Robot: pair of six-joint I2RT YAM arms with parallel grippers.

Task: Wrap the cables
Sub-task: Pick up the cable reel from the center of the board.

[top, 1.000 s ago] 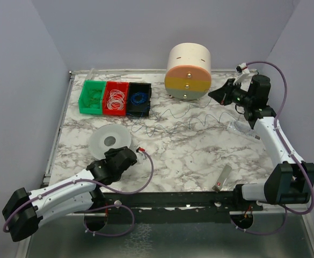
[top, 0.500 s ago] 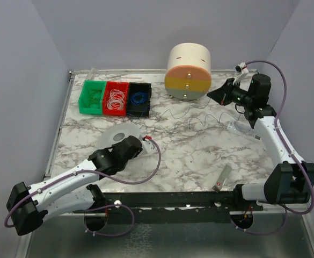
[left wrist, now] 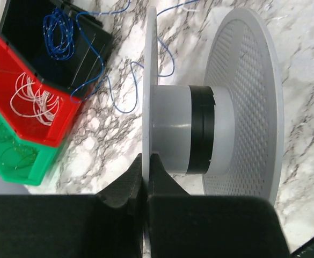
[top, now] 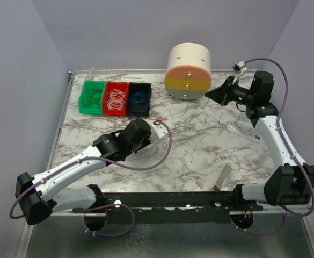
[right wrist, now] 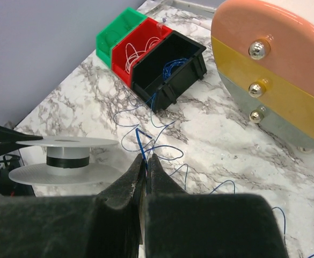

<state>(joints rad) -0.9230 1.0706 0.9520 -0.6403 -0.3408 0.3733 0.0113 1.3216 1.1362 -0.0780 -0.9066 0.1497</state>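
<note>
The cable is one hair-thin dark wire (top: 191, 114) lying in squiggles across the marble table; it looks dark blue in the wrist views (right wrist: 165, 148) (left wrist: 125, 110). My right gripper (top: 209, 95) (right wrist: 145, 158) is shut on one end of it, raised above the table beside the drum. My left gripper (top: 146, 134) (left wrist: 145, 158) is shut on one flange of a white spool (top: 159, 141) (left wrist: 173, 129) and holds it tilted on edge. The spool's hub carries a black band (left wrist: 202, 129). The spool also shows in the right wrist view (right wrist: 65, 142).
Green (top: 92, 97), red (top: 115, 98) and black (top: 138, 99) bins with small wire coils stand at the back left. A round pink, yellow and grey drum (top: 188, 72) stands at the back. A clear plastic piece (top: 240, 129) and a small grey bar (top: 223, 178) lie on the right.
My left arm has carried the spool up and to the right and tipped it on edge. My right gripper has shifted slightly up and left with the wire end.
</note>
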